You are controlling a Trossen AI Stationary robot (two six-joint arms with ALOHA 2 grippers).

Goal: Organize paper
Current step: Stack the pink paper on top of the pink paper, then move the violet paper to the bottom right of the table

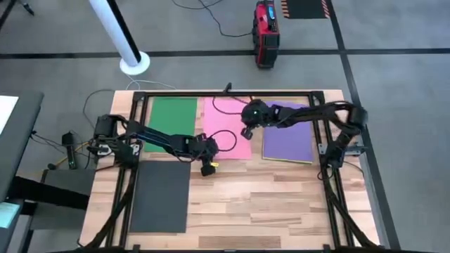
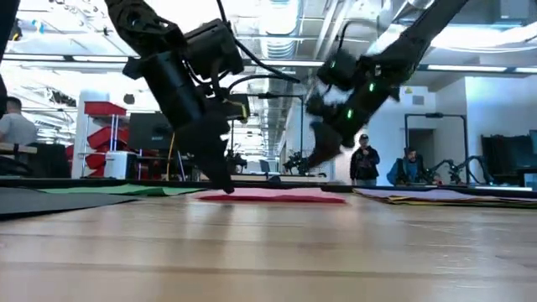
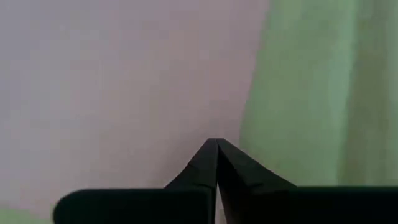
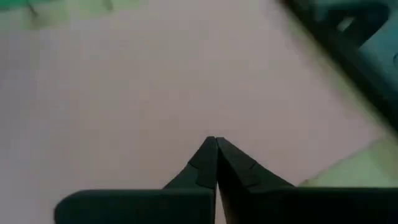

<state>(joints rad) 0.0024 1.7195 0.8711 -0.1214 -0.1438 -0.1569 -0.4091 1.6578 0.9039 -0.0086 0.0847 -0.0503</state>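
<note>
Left gripper [image 1: 208,167] fingers pressed together, empty, at pink sheet's [image 1: 226,125] near-left corner; right gripper [image 1: 246,131] also pinched closed, over pink's right edge. Green sheet [image 1: 171,121] left, purple sheet [image 1: 288,139] right, dark grey sheet [image 1: 160,196] nearer. Long axes run front-to-back.

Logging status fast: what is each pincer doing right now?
Left pincer: shut, holding nothing, over the pink sheet.
Right pincer: shut, empty, above the same sheet.

three sheets [image 1: 226,112] side by side along table's [image 1: 281,204] far edge, fourth sheet [image 1: 160,197] front left
</note>
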